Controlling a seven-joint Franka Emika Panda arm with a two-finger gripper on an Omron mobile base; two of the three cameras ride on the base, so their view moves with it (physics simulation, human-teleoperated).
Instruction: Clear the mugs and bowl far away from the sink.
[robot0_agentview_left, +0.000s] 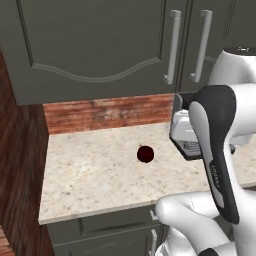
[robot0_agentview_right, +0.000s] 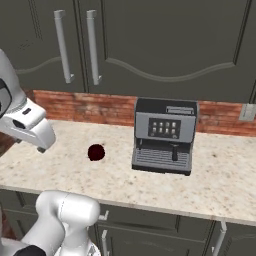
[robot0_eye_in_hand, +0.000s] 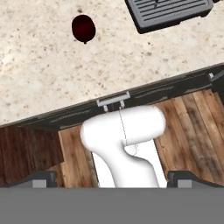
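Note:
A small dark maroon round fruit or vegetable stands alone on the speckled beige counter, left of the coffee machine. In the hand view the fruit or vegetable sits near the top left, far from my gripper. The gripper is open: its two dark fingertips stand wide apart with nothing between them. The hand hangs over the counter's front edge and looks down at the drawer fronts and the wooden floor. The bowl and the sink are out of view.
A grey coffee machine stands at the back against the brick wall. Dark cabinets with long metal handles hang above. The counter ends at the left against a dark wooden wall. Drawers run under its front edge.

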